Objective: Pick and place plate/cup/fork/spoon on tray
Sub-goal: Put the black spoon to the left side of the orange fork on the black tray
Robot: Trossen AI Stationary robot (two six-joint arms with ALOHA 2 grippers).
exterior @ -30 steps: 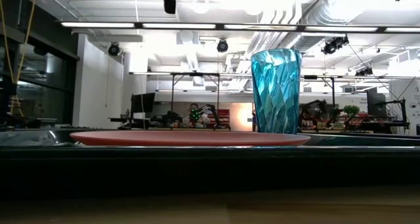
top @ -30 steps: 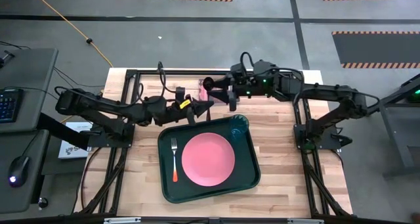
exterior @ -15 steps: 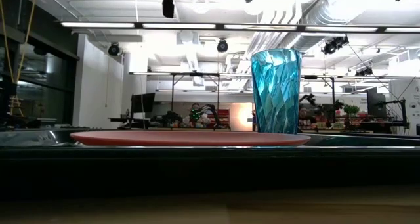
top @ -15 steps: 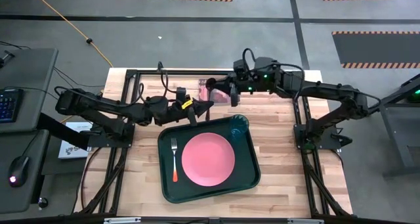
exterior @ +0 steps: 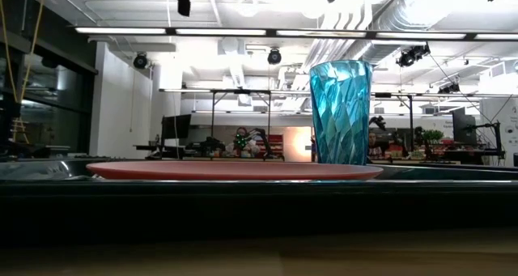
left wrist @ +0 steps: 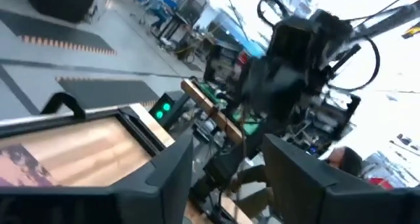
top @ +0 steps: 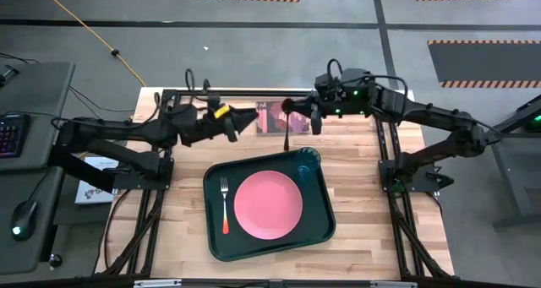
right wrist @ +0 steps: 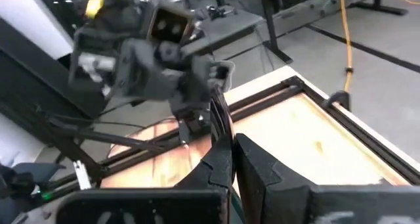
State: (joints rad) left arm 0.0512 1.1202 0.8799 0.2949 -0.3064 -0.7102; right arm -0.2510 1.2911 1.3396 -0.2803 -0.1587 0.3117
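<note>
The dark green tray (top: 215,241) lies mid-table with the pink plate (top: 268,205) at its centre, the orange-handled fork (top: 225,205) left of the plate, and the teal cup (top: 308,161) upright in its far right corner. My right gripper (top: 292,111) hovers beyond the tray's far edge, shut on the slim spoon (top: 287,134). My left gripper (top: 254,119) faces it from the left, open and holding nothing. The low view shows the cup (exterior: 341,112) and the plate (exterior: 235,171) on the tray. My right gripper pinches the spoon between its two fingers, near one end (right wrist: 222,142); which end, I cannot tell. The fingers come level from the table's right and lie across the spoon. The rest of the spoon (top: 287,140) hangs down toward the table top, clear of table and tray.
A maroon picture card (top: 272,117) lies flat on the table under the two grippers, beyond the tray. A black frame (top: 169,98) runs around the table's far and side edges. Bare wood shows right of the tray (top: 359,195).
My left gripper has let go of the spoon and drawn back toward the table's left and far edges. My right gripper, now holding the spoon alone, has shifted slightly toward the far right; the spoon hangs out from it above the card.
</note>
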